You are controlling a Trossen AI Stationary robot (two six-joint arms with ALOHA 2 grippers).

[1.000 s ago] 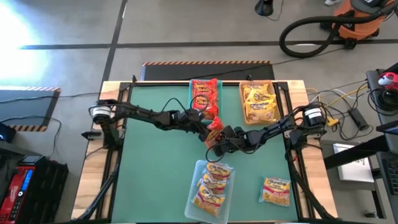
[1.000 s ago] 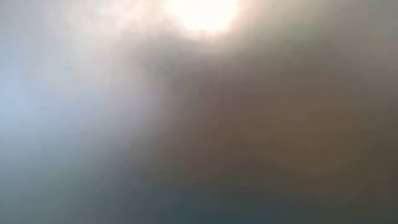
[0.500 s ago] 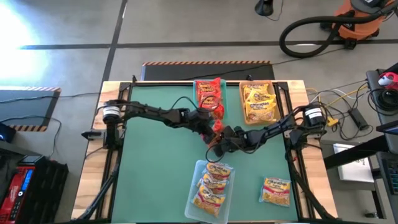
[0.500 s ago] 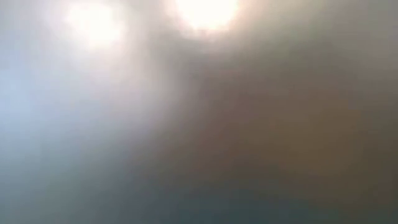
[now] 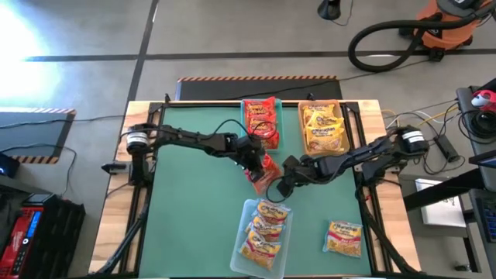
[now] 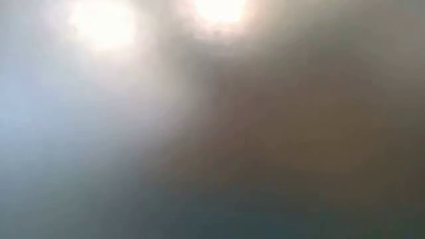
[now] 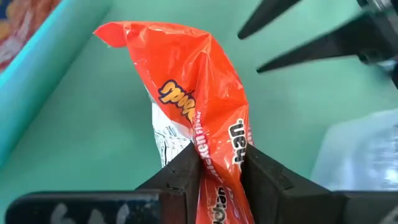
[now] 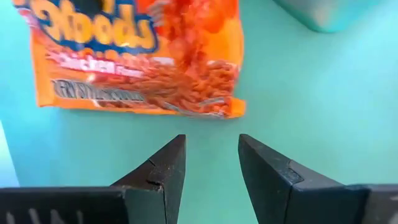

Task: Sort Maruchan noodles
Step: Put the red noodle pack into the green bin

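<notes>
High view: the left pincer (image 5: 258, 164) and right pincer (image 5: 280, 184) meet at the middle of the green counter (image 5: 194, 209), a red noodle packet (image 5: 266, 166) between them. Low view: nothing discernible. Left wrist view: fingers (image 7: 186, 168) clamped on the crumpled packet (image 7: 193, 99). Right wrist view: fingers (image 8: 163, 168) apart, empty, just short of the packet (image 8: 137, 56) held up by the left pincer.

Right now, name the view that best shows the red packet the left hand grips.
Left wrist view: the red packet fills it, pinched between the left hand's fingers. High view shows it small at table center. Right wrist view shows a red packet, possibly the same. Low view shows nothing.
</notes>
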